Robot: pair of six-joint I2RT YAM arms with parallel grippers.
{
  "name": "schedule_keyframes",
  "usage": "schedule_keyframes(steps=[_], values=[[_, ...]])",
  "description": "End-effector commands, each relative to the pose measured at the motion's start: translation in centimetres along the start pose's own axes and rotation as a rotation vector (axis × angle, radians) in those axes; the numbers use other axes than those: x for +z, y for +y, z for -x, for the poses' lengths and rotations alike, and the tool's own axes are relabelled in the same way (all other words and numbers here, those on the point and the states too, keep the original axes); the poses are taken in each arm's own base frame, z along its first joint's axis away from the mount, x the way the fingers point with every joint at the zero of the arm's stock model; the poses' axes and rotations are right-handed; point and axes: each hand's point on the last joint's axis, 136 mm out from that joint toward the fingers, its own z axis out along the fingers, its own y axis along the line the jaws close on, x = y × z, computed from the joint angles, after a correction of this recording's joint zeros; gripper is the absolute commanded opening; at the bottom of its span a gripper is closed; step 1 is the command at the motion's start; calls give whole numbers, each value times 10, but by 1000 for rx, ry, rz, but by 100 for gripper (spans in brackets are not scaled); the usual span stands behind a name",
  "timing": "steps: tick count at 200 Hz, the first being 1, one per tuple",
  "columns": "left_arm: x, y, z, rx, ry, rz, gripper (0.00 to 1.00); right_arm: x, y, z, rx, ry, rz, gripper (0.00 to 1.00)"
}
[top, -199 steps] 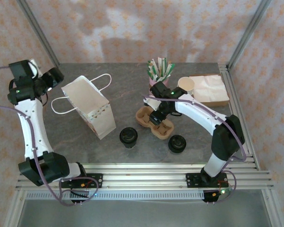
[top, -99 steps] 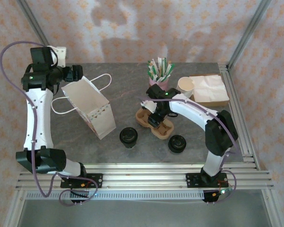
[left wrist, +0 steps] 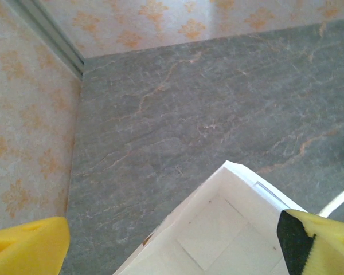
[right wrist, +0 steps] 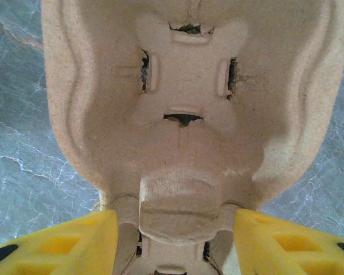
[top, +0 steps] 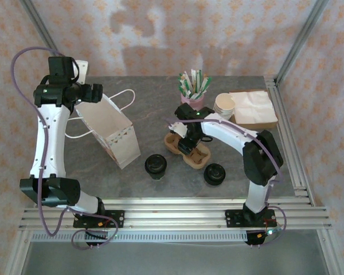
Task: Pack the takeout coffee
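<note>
tabletop (top: 152, 109): grey, veined stone look
walls (top: 218, 34): pale, orange floral print
coffee (top: 155, 165): front of tabletop, beside bag (top: 112, 129); twin (top: 214, 173) further right
left jaws: wide apart over bag mouth
right jaws: astride carrier (right wrist: 183, 114) middle; grip unclear

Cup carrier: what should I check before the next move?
1. Right hand straddles cup carrier middle ridge: ok.
2. Right hand's grip closed on it: cannot tell.
3. Left coffee and right coffee in carrier: not ok, both stand on the table near it.
4. Coffee lids on: ok.
5. Paper bag mouth open: ok.
6. Left hand open, over the bag's rim: ok.
</note>
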Motion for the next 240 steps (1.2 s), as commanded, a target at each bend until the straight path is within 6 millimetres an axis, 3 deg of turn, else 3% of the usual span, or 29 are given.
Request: schedule_keyframes(steps=[1,18,54,104,145,171,209,240], values=[[-24,23,15,-165,-94,64,95,0,-1,6,-22,-5,-20,55],[-20,38,10,-285,-89,54,95,2,-3,5,-23,3,-29,53],[-15,92,-15,-654,-101,60,96,7,-3,7,-18,10,-25,51],[17,116,-72,-942,-21,110,95,12,-4,3,-12,35,-32,46],[51,112,-122,-1133,53,121,94,7,-6,4,-16,29,-46,36],[75,99,-150,-1231,101,94,94,-5,-5,7,-14,7,-43,29],[100,86,-197,-1299,197,123,93,-21,-4,10,-12,-37,-56,28],[118,73,-219,-1351,242,94,93,-34,-6,12,-8,-69,-77,28]])
